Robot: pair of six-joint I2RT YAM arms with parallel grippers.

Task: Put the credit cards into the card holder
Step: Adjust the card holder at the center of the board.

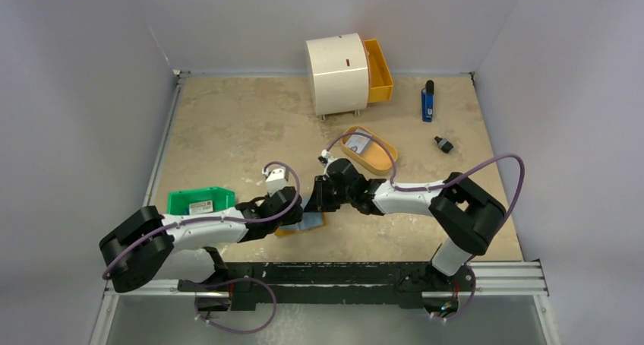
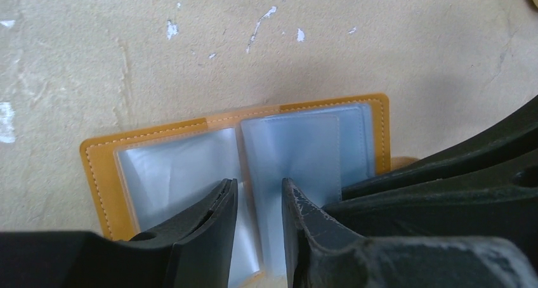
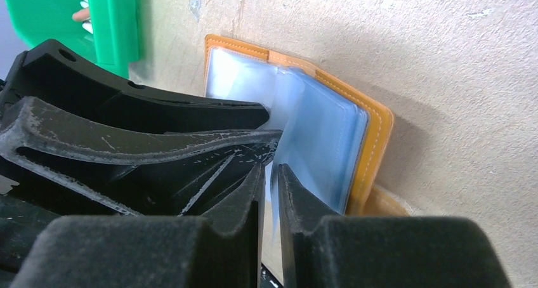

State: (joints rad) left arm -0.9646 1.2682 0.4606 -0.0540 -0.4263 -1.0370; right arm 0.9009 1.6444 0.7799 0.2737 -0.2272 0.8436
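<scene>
Beige mottled tabletop [image 1: 243, 125], grey walls. The card holder [image 2: 190, 161] lies open near front centre betw. both arms, tan cover down, clear sleeves up. Can't tell the credit cards from the sleeves. L gripper [image 2: 259, 189] is over the spine, jaws slightly apart. R gripper [image 3: 271, 174] is at the holder's edge, jaws narrow, with a thin pale sheet [image 3: 273, 196] in the slit; pinched or not, can't tell. Green bin [image 1: 199, 200] sits to the left.

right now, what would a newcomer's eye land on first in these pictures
First, the open tan card holder, clear sleeves showing, at the front middle of the table, with the left gripper and right gripper crowding it from either side. Then the white round cabinet at the far edge, its orange drawer pulled out, and the green bin at the left.
</scene>
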